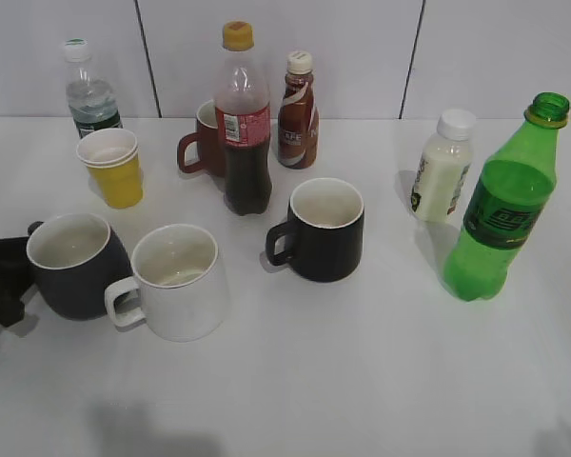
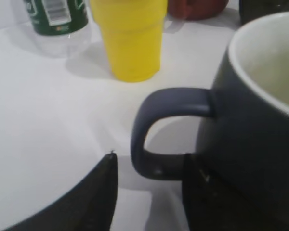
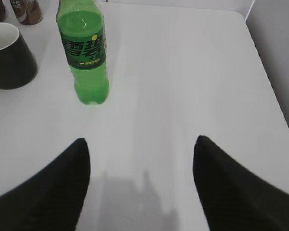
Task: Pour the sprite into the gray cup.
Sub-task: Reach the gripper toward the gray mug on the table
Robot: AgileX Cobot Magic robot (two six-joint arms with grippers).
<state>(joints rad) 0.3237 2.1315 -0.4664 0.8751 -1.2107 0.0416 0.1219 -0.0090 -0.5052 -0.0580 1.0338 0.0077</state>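
Nearest the left gripper (image 2: pixel 149 185), the gray cup (image 1: pixel 73 264) sits upright on the white table (image 1: pixel 362 381), just left of the white mug (image 1: pixel 176 279) and almost touching it. In the left wrist view its handle (image 2: pixel 156 130) lies between the two dark fingers, which stand apart around the lower part of the loop; one finger (image 2: pixel 94 197) is clear of it, the other seems to press against the cup's wall, though the close, blurred view makes contact hard to confirm. Nothing is pinched yet.

The main risk I see is on this side: if the fingers close off-centre on the handle, the cup could twist and knock into the white mug beside it.

Farther from the gray cup, past the black mug (image 1: pixel 322 229), the sprite (image 1: pixel 507 205) stands upright and uncapped near the table's right edge, just right of a small white-capped bottle (image 1: pixel 443 179). The right gripper (image 3: pixel 140 187) hangs well short of it, fingers spread wide, holding nothing and touching nothing. With no cap, a grab that tips or squeezes the soft plastic could spill drink before it reaches the cup.

Behind the gray cup stand a yellow cup (image 1: pixel 114 168), a water bottle (image 1: pixel 89 95), the cola bottle (image 1: pixel 244 122) and a brown bottle (image 1: pixel 297 112).
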